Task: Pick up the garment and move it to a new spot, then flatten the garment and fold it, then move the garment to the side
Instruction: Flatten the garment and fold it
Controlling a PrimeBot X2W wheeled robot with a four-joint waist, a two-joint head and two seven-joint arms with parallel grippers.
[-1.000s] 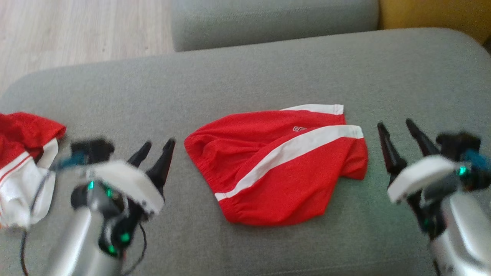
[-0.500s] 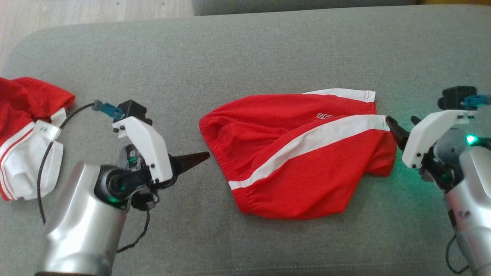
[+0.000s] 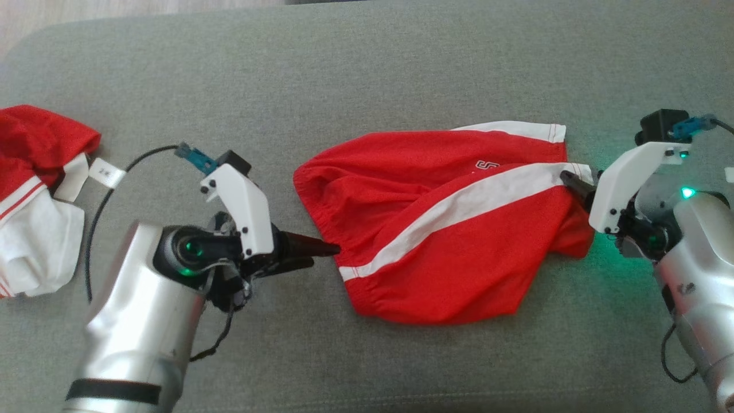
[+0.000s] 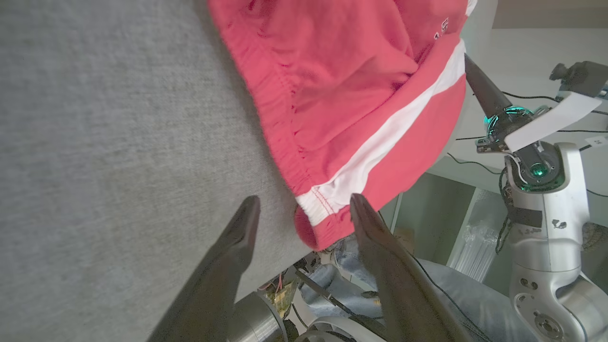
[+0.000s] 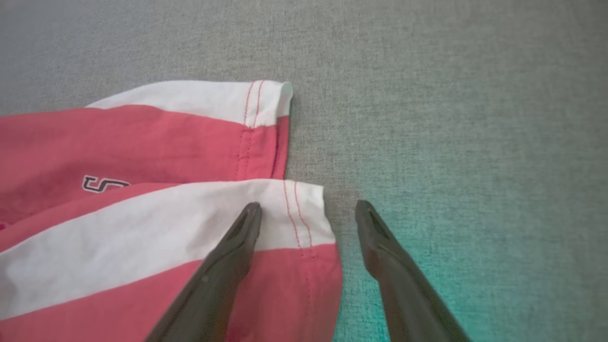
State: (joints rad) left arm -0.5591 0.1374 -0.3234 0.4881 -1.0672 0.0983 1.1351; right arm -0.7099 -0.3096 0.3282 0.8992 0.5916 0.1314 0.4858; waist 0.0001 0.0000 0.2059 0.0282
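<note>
Here, in the head view, we see the red garment (image 3: 459, 264) mid-frame on the grey cushion (image 3: 367, 69), left jaws at its left edge, right jaws at its right edge. Left wrist view: jaws apart, straddling the waistband (image 4: 282, 133) corner. Right wrist view: jaws apart, one finger (image 5: 232, 256) over the white hem (image 5: 294, 213), one over bare cushion.

Red shorts (image 3: 401, 172) with a white side stripe on a plain grey sofa cushion (image 3: 367, 69), a red-and-white garment (image 3: 34, 189) at its left edge
</note>
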